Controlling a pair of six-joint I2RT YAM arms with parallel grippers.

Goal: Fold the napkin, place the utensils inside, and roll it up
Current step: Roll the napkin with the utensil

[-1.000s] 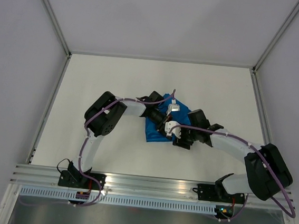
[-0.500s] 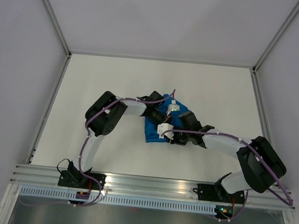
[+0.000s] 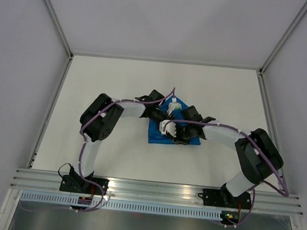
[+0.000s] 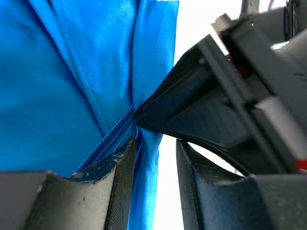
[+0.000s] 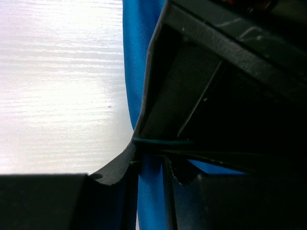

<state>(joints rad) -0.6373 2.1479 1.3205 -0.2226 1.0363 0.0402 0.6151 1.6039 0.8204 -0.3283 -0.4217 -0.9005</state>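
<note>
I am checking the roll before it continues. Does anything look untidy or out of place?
The napkin lies folded mostly flat at mid-table, not a neat roll. The left gripper and right gripper crowd one spot at its edge, close together. No knife shows in any view.

Arms bent inward, tips meeting — left fingers (image 4: 120, 187) slightly parted, right fingers (image 5: 115, 170) pinched.

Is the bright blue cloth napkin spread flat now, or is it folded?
Folded. The bright blue cloth napkin is a mostly flat, folded shape in the top view, and the left wrist view shows overlapping layers.
</note>
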